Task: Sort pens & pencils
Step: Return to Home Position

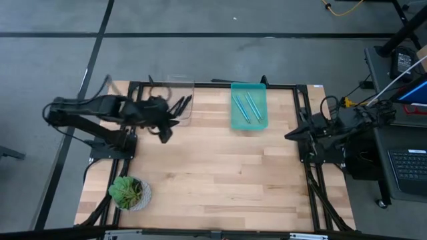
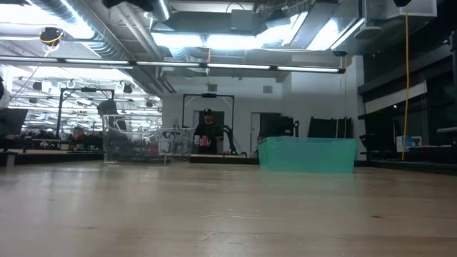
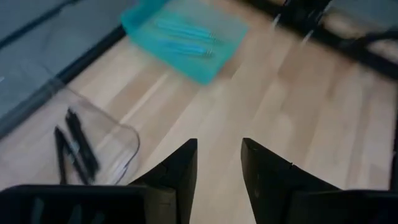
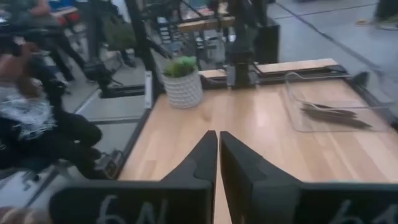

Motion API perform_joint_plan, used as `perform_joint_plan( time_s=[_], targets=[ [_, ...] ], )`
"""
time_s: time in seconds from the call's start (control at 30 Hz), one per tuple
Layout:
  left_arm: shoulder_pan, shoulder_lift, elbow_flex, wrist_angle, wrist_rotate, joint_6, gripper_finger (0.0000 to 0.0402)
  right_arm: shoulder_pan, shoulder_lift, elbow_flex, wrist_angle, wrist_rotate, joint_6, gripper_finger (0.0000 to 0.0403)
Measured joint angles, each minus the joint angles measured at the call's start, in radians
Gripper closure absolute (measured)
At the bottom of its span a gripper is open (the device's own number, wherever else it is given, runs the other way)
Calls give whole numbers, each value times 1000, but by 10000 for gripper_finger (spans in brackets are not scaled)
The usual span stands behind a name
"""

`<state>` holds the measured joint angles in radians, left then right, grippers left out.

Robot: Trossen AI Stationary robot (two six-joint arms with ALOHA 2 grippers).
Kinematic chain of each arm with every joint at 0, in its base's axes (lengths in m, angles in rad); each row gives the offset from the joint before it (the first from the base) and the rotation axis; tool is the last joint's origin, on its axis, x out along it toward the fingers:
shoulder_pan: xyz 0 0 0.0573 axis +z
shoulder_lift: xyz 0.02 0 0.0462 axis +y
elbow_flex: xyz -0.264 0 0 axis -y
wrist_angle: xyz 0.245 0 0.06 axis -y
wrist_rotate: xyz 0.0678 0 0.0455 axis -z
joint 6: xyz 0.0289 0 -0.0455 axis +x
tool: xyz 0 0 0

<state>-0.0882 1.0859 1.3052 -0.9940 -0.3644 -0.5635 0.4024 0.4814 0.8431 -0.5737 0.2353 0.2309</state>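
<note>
Black sticks [image 3: 76,149] lie in a clear tray [image 1: 172,100] at the table's far left; they also show in the right wrist view as black sticks [image 4: 336,115]. Light blue sticks [image 1: 245,107] lie in a teal tray [image 1: 260,120] at the far middle, and the left wrist view shows these light blue sticks [image 3: 185,36] too. My left gripper [image 3: 219,155] is open and empty, hovering over bare wood just near of the clear tray [image 3: 118,140]. My right gripper [image 4: 219,140] is shut and empty at the table's right edge [image 1: 290,135].
A potted plant [image 1: 130,193] stands at the table's near left corner. A black frame [image 1: 303,120] runs along the table's edges. The low view shows both trays, clear [image 2: 139,146] and teal [image 2: 307,153], at the far side. A person [image 4: 31,118] is beyond the table's near side.
</note>
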Motion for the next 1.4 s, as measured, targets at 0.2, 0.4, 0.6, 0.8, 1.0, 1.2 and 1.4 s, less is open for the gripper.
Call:
perform_joint_plan(
  time_s=[0.2,0.4,0.6,0.8,1.0,1.2,1.4],
  targets=[
    [-34,-265,-370,379,-21,65,284,0,-22,-40,61,-26,-51,382],
    [-36,-448,-808,1000,103,238,284,0,-95,-165,213,-87,-114,382],
    [-35,-567,-1075,1268,119,227,284,0,-237,-253,218,-51,-133,382],
    [-35,-637,-1236,1423,136,233,284,0,-386,-330,218,-45,-135,382],
    [-35,-720,-1252,1423,178,285,284,0,-479,-355,211,-34,-141,382],
    [-35,-846,-1252,1351,233,327,284,0,-479,-360,210,-6,-130,382],
    [-35,-931,-1252,1275,231,340,284,0,-479,-433,282,37,-146,382]
  ],
)
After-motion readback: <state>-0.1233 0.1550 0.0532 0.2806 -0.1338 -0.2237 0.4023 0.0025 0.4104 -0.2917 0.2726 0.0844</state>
